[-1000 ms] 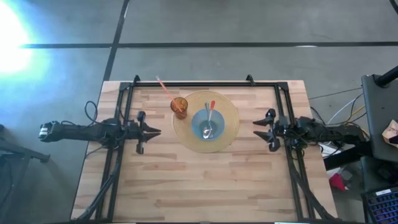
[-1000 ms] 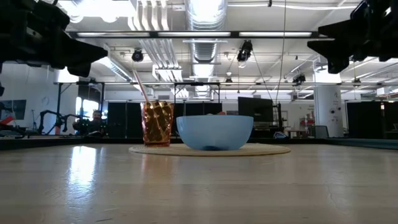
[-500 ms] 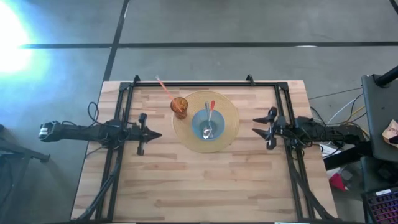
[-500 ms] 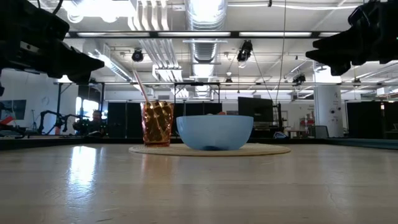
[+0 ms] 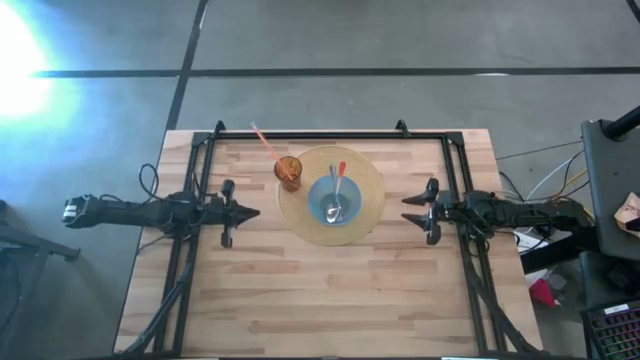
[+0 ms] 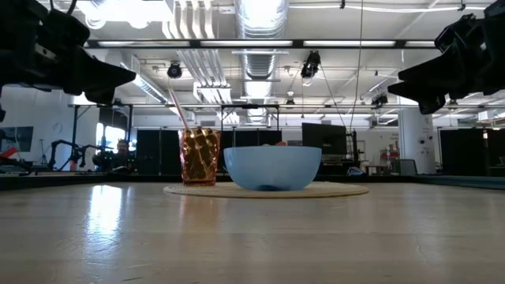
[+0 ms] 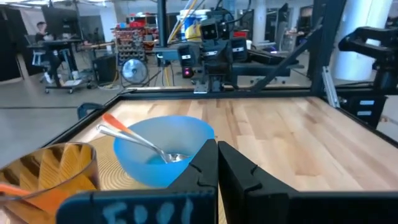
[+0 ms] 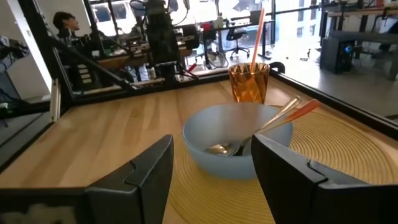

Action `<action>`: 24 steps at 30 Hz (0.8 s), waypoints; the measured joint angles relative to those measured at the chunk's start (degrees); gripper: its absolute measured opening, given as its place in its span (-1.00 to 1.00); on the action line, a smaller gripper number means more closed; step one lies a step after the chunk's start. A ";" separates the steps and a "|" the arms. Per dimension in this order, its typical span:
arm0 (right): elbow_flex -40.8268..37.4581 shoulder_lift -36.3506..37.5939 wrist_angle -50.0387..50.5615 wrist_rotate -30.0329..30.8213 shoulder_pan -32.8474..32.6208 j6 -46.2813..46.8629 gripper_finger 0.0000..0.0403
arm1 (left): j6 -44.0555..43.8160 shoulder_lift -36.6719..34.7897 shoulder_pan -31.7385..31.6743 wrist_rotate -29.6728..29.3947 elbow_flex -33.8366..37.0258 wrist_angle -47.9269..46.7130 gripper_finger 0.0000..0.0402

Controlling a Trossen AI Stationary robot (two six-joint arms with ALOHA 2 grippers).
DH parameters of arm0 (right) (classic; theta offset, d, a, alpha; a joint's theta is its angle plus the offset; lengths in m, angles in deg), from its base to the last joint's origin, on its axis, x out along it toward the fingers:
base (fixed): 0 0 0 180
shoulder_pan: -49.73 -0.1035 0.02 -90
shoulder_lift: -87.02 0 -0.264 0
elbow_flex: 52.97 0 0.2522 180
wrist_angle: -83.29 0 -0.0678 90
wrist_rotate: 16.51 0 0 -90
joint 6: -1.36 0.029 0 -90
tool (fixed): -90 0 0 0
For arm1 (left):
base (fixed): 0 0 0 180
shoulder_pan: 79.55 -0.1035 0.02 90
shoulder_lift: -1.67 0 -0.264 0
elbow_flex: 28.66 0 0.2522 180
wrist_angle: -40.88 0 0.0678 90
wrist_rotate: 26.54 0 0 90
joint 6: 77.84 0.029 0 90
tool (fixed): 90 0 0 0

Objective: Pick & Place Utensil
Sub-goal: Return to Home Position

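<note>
Straw [image 5: 266, 142] in cup [image 5: 289, 170], 10 o'clock on mat [image 5: 372, 190]; fork [image 5: 334, 185], spoon [image 5: 341, 170] in bowl [image 5: 313, 196], centre. Left gripper [image 5: 250, 211] at 9 o'clock, pressed together, empty; right gripper [image 5: 408, 211] at 3, half open, empty. Risk: low homeward sweep tips cup.

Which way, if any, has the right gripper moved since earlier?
Yes. The right gripper has dropped slightly in the low view, sitting lower against the ceiling beam.

- desk [image 5: 330, 290]: pale wood planks, smooth, with a faint sheen.
- mat [image 8: 348, 155]: woven, ribbed in rings, matt.
- bowl [image 6: 272, 167]: smooth blue plastic, dull finish.
- cup [image 6: 199, 156]: faceted amber plastic, glossy and see-through.
- silver utensil [image 7: 134, 138]: polished metal.
- left claw [image 7: 217, 146]: matt black plastic.
</note>
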 joint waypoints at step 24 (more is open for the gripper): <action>-0.02 -0.02 -0.04 0.00 0.00 1.81 0.04 | -4.47 0.10 0.00 -0.20 -0.06 0.00 -0.99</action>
